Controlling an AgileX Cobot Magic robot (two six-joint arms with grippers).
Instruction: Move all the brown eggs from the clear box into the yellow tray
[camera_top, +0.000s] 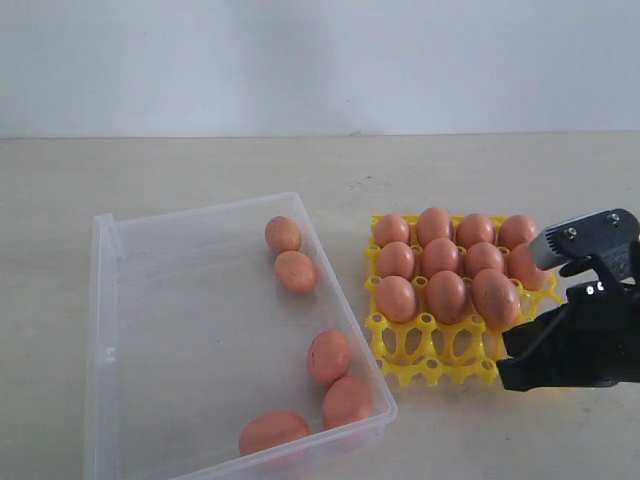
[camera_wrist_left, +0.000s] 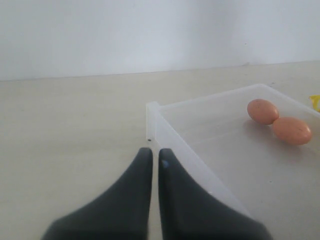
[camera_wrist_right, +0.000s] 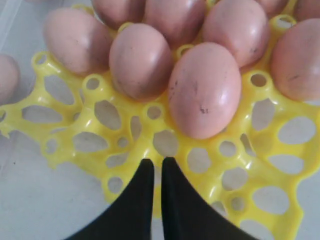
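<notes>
Large, shallow clear box (camera_top: 200, 300) of transparent plastic sits on the left of a pale beige tabletop (camera_top: 200, 165). Just beside its right wall is a bright yellow tray (camera_top: 430, 362), an open plastic lattice of round cups. Five small, smooth, oval brown eggs (camera_top: 329, 357) lie loose in the box. Two touch near the far right corner, two touch along the right wall toward the near end, and one lies against the near wall. In the tray, eleven eggs by my count fill the two far rows and three cups of the third row. The nearest row of cups is bare. Black right gripper (camera_wrist_right: 157, 161) is at the tray's near right corner, its two fingers pressed together with only a hairline between them and nothing in their grasp. Its tips are over the bare lattice, just short of a speckled egg (camera_wrist_right: 205, 90) in the third row. Black left gripper (camera_wrist_left: 154, 151) is likewise pinched to a thin slit and empty-handed, its tips high above the table and well away from the corner of the box, outside the wall.
</notes>
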